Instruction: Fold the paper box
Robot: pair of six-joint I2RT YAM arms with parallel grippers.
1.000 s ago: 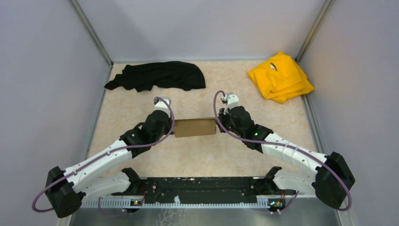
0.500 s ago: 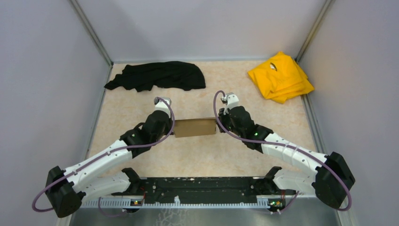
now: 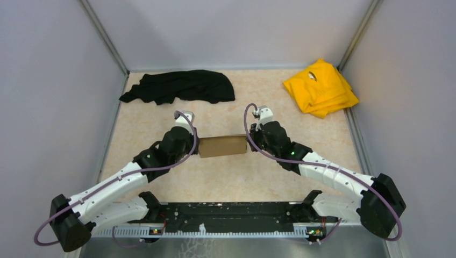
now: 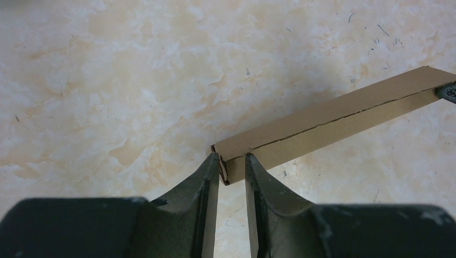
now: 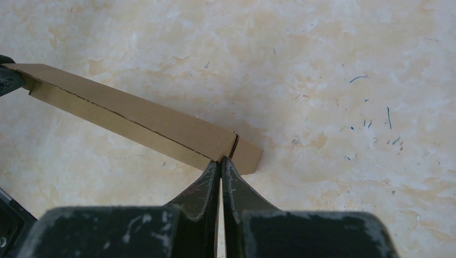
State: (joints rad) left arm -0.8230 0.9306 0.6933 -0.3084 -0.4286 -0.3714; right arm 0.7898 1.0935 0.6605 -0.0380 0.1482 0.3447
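The left tool [image 4: 232, 161] is easing apart since a moment ago, narrowly straddling the left end of the paper box [image 3: 222, 145]. Long and open, brown and seamed, the box is held up above mid-bench [image 3: 236, 180]. The right tool [image 5: 221, 164] is pinching the box's right end between its tips.

marbled table [image 3: 231, 177], black cloth [image 3: 180, 86], yellow cloth [image 3: 321, 87]
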